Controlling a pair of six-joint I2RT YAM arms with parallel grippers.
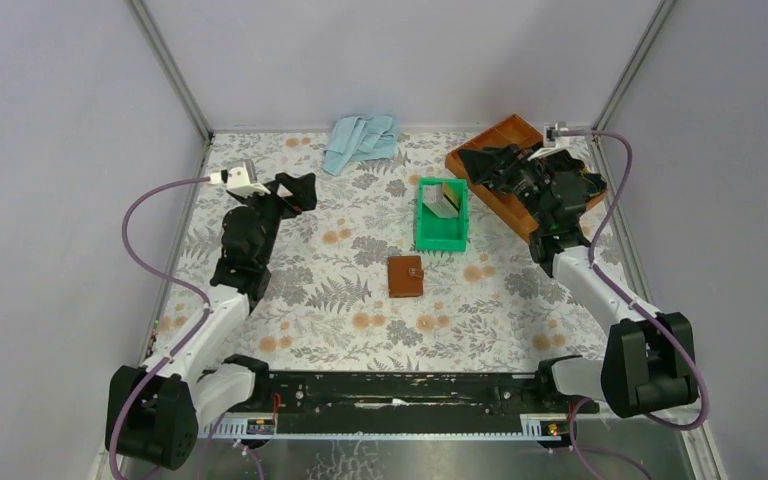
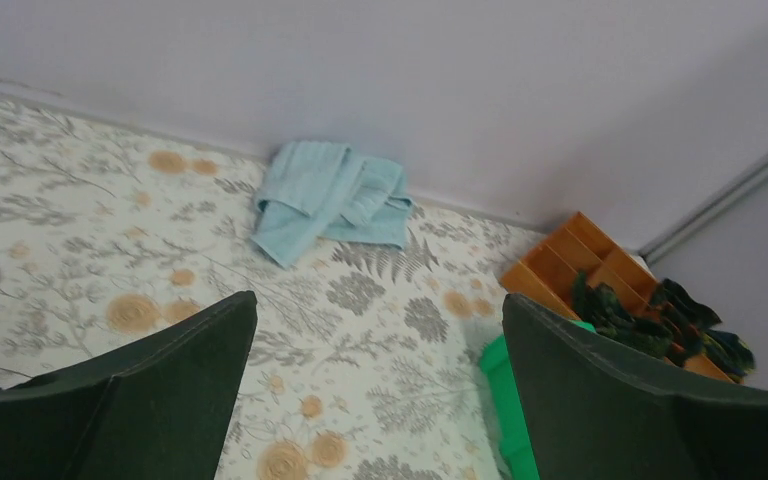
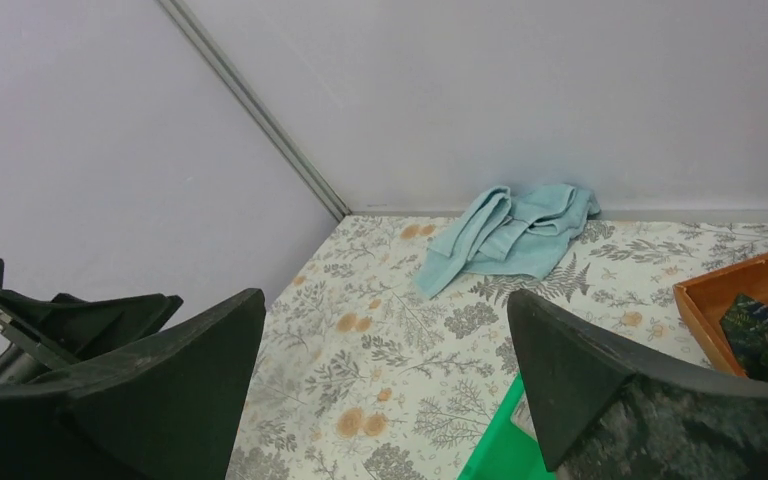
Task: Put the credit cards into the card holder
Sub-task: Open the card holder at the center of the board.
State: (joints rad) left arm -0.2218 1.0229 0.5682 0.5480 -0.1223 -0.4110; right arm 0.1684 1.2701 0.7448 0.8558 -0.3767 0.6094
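Observation:
The card holder [image 1: 406, 276], a small square brown wallet, lies shut on the floral table near the middle. Behind it stands a green bin [image 1: 440, 242] with credit cards [image 1: 444, 200] leaning inside, one gold-tan and one grey. My left gripper [image 1: 300, 190] hangs open above the table, left of the bin and apart from it; in its own view the left gripper [image 2: 380, 310] holds nothing. My right gripper [image 1: 482, 165] hovers open over the wooden tray, just right of the bin. Nothing sits between the fingers of the right gripper [image 3: 385, 305], and the green bin's corner [image 3: 495, 450] shows below.
An orange-brown wooden compartment tray [image 1: 508, 130] sits at the back right under the right arm. A crumpled light-blue cloth [image 1: 361, 141] lies at the back centre by the wall. Grey walls close in the table on three sides. The green bin's edge [image 2: 505, 410] shows by the left gripper's right finger.

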